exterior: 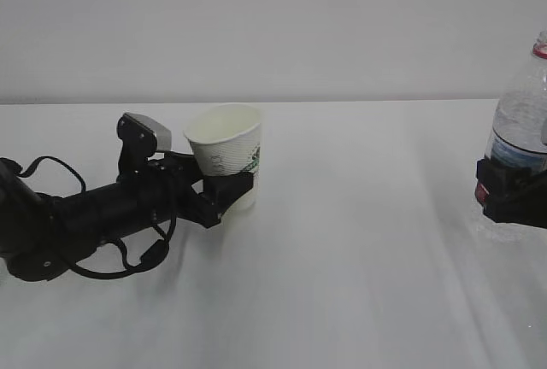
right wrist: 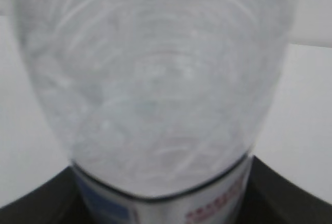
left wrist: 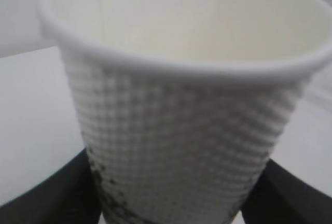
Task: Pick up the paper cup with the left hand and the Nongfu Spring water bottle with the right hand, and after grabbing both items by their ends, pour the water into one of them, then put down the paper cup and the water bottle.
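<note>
White bench [exterior: 342,284] and pale wall fill the scene. At left, the small white dimpled paper cup [exterior: 227,154] tilts, mouth up-left, clamped low by the black left gripper [exterior: 229,191] on a near-level arm. At the right edge, the clear ribbed water bottle [exterior: 521,121] stands upright in the right gripper [exterior: 511,191].

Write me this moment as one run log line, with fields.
left end effector: shut on paper cup, tilted | right end effector: shut on water bottle, upright | pour: no stream seen
</note>
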`<control>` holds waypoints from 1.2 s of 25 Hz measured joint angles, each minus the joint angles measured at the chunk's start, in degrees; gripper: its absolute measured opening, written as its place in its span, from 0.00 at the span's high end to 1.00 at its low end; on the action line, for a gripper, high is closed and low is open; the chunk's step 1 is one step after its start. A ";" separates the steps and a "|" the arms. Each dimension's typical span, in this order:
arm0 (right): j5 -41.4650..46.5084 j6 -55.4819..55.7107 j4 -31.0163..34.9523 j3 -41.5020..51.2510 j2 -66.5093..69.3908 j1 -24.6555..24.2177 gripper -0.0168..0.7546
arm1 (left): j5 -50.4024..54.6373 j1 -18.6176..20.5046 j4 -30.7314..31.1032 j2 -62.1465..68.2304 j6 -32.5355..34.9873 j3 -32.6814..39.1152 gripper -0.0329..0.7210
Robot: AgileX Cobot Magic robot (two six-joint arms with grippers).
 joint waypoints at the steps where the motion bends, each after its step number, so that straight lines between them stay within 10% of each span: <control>1: 0.00 0.00 0.00 0.00 0.00 0.00 0.39 | 0.00 -0.75 0.10 0.00 0.00 -0.51 0.26; 30: -1.23 0.00 2.07 0.00 0.00 0.00 0.40 | 0.00 -16.75 1.60 0.00 -1.84 -2.27 0.26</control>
